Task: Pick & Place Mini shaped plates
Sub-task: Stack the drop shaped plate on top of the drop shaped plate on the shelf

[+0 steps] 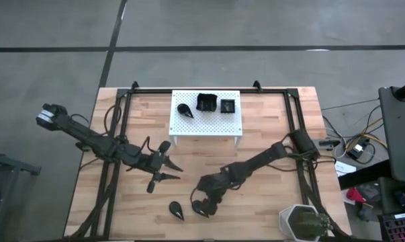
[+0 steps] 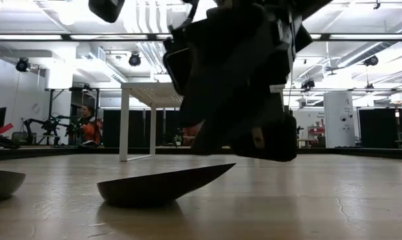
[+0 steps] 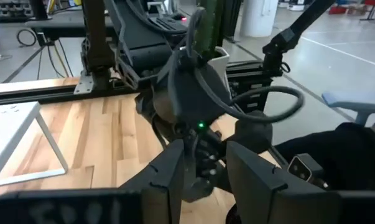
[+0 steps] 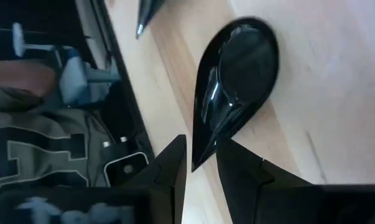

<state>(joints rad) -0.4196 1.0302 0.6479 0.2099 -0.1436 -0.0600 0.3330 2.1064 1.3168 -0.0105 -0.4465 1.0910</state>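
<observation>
Near edge of table [image 1: 269,202]: two black teardrop plates lay flat on the wood, one to the left [image 1: 176,211], one just right of it [image 1: 203,209]. In the right wrist view this second teardrop plate [image 4: 237,81] pointed its tip at the gap between the fingers.

Right end effector [image 1: 205,202]: directly above that plate, fingers narrowly parted either side of its tip; whether they touched it could not be told.

Hexagonal pot [image 1: 303,223]: near right corner, apart from the plates.

Left end effector [image 1: 170,169]: mid-table, left of centre, fingers parted, nothing between them.

White perforated stand [image 1: 206,114]: far side of table, carrying a teardrop plate [image 1: 185,109], a bigger raised-rim square plate [image 1: 206,102] and a small square plate [image 1: 228,105].
</observation>
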